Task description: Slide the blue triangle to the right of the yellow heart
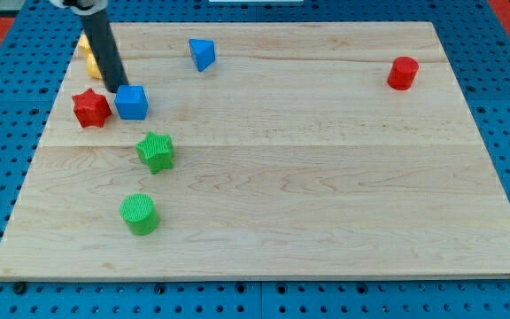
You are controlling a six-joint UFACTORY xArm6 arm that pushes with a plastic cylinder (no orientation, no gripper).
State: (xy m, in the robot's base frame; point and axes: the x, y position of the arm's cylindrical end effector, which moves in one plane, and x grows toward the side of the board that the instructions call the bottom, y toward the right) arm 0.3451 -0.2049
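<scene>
From the camera view, my tip (118, 89) touches the blue cube (132, 103), red star (90, 108) just left of it. No claw exists. Yellow block (87, 58), mostly hidden, sits behind the rod; the blue triangle (203, 54) lies near the far edge of the worktop (326, 177).

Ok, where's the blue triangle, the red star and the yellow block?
blue triangle (203, 53), camera view, middle of its top face.
red star (91, 107), camera view, centre of its top.
yellow block (87, 60), camera view, the edge showing beside the rod.
</scene>
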